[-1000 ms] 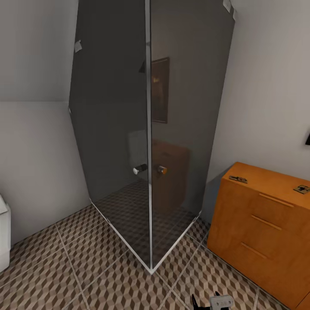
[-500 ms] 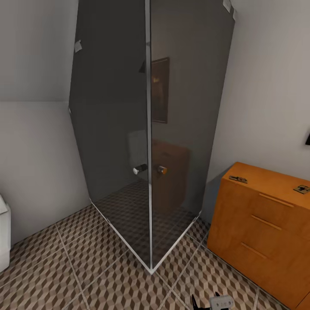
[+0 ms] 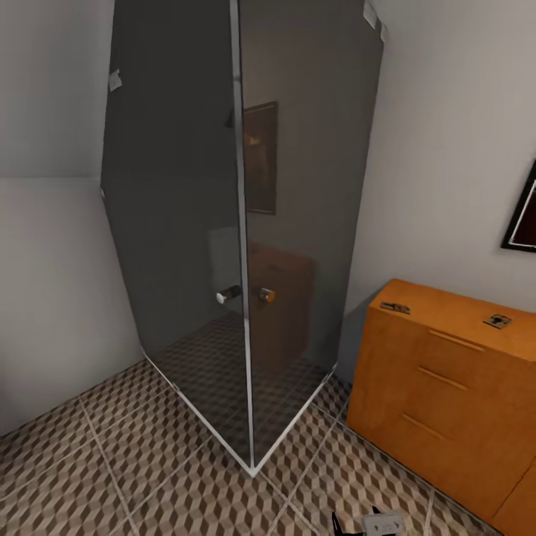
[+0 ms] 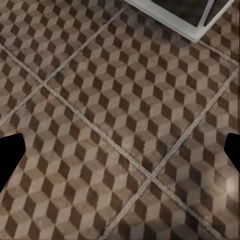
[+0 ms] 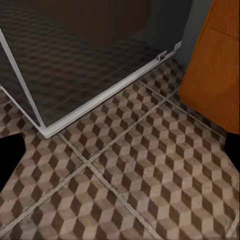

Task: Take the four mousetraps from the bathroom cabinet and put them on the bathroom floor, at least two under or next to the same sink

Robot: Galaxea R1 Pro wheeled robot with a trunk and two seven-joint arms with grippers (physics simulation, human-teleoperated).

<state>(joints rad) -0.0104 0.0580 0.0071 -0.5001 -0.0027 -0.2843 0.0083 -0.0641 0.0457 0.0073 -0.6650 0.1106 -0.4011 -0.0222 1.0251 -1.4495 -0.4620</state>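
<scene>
Dark glass shower enclosure with chrome knobs, framed picture, pale walls

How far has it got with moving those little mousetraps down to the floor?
Nothing looks done yet. Two mousetraps, one near the corner and another further along, lie on top of the orange cabinet, and the patterned floor in view has none. Both wrist views show wide-open fingers over bare tiles, holding nothing. Every pick and placement is left.

cabinet cut off, mousetraps tiny

Two mousetraps on cabinet, right of shower enclosure.
</scene>
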